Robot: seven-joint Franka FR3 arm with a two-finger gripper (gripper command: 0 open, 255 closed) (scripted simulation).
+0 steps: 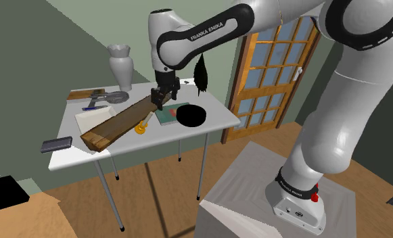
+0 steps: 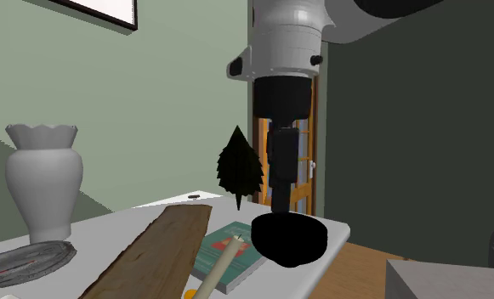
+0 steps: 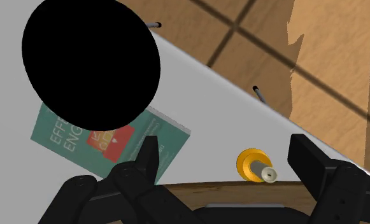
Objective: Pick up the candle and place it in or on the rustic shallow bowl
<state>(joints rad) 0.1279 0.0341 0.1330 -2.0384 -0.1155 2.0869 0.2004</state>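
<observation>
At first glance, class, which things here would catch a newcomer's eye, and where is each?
The flat black bowl stands out on the white table, next to a teal book. The black gripper hangs open over the candle on its yellow base, without touching it. A long wooden plank lies beside them.

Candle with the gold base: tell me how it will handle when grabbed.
The candle is a thin cream stick on a small gold base, so it is probably light and stiff. It seems to lean in the second exterior view, so a nudge may tip or roll it. Its smooth round shaft might slip.
</observation>
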